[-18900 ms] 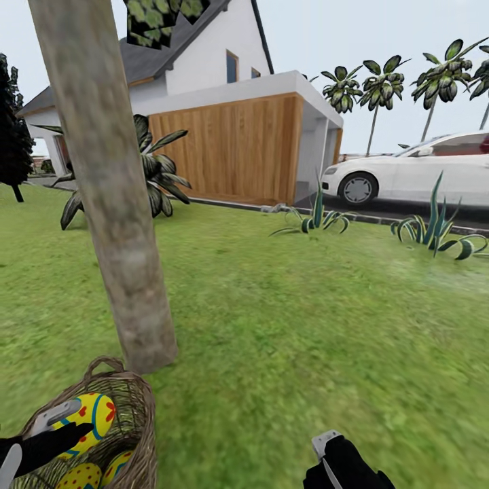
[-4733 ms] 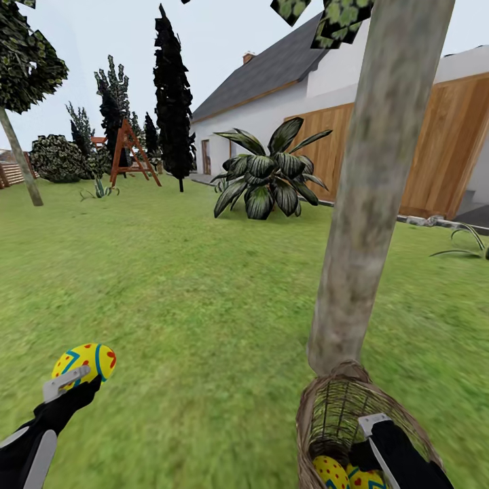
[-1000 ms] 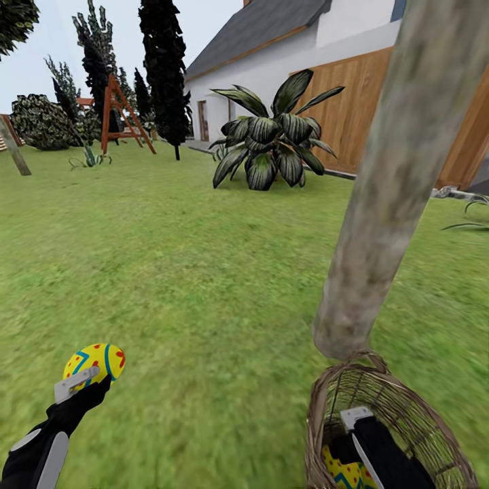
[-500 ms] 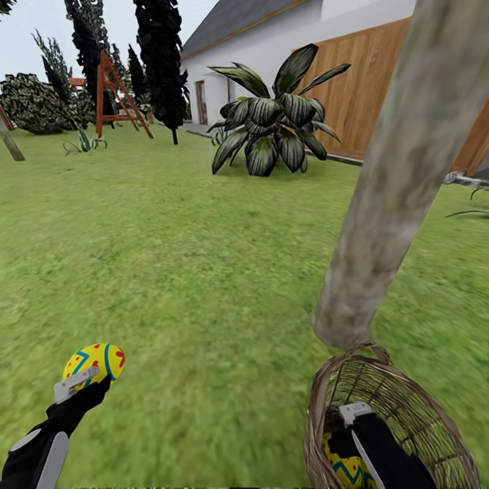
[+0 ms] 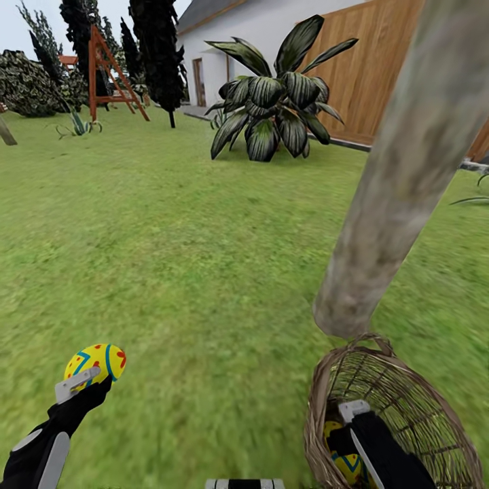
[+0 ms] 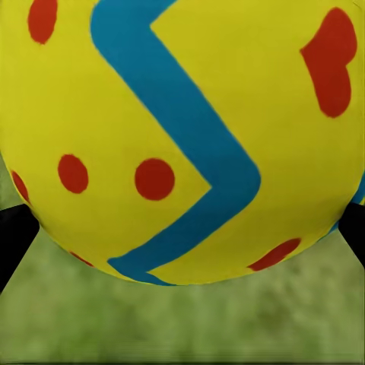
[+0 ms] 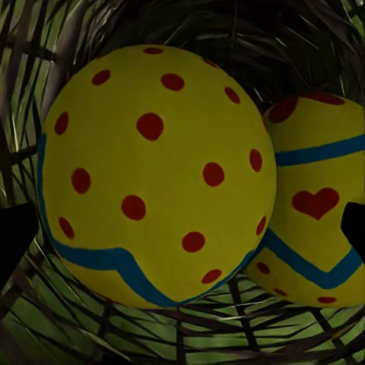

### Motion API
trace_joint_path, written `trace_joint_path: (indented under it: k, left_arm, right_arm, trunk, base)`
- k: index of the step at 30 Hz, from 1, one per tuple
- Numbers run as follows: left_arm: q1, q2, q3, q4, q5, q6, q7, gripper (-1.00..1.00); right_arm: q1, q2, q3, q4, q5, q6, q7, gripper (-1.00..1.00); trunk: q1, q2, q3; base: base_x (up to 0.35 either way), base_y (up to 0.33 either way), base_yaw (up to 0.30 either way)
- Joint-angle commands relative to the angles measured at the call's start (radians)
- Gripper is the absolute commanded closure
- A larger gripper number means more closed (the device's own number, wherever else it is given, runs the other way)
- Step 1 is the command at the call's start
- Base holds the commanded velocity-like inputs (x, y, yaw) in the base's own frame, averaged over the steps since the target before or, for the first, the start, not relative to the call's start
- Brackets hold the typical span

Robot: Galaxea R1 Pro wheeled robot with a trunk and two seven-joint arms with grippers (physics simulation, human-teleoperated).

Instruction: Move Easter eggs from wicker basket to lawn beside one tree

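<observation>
The lawn (image 5: 190,258) spreads ahead of both my pincers, open short grass running to the white house and its wood-panelled wall, a broad-leaved plant in front. The tree (image 5: 401,176) rises just beyond my right pincer (image 5: 354,413), its foot touching or nearly touching the wicker basket (image 5: 407,394).

My right pincer is down inside that basket, and I cannot tell whether it has closed on anything; 2 Easter eggs (image 7: 156,175) lie touching each other right in front of it. My left pincer (image 5: 76,387) is clamped on 1 egg (image 5: 95,361), held above the grass well to the left of the trunk.

I judge the job under halfway: no egg rests by the tree yet, and 2 are left in the basket.
</observation>
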Motion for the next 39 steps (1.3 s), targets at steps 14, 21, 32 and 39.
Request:
trace_joint_path:
  k: [14, 21, 32, 39]
  left_arm:
    - [0.0, -0.001, 0.0, -0.006, 0.012, 0.005, 0.003, 1.0]
    - [0.0, -0.02, 0.0, -0.004, 0.01, 0.004, 0.003, 1.0]
    - [0.0, -0.024, -0.004, -0.004, 0.009, 0.004, 0.003, 1.0]
    - [0.0, -0.033, -0.061, -0.001, 0.009, 0.004, 0.005, 1.0]
  right_arm:
    - [0.0, 0.0, 0.002, -0.003, 0.011, 0.003, 0.009, -1.0]
    - [0.0, 0.0, 0.002, -0.003, 0.011, 0.002, 0.009, -1.0]
    - [0.0, 0.007, 0.004, -0.003, 0.011, 0.0, 0.009, -1.0]
    - [0.0, 0.006, 0.004, -0.003, 0.011, -0.001, 0.009, -1.0]
  trunk:
    - [0.006, -0.003, -0.051]
    - [0.008, -0.005, -0.074]
    - [0.009, -0.005, -0.078]
    - [0.009, -0.005, -0.078]
  base:
    - [0.0, 0.0, 0.0]
    - [0.0, 0.0, 0.0]
    - [0.0, 0.0, 0.0]
    - [0.0, 0.0, 0.0]
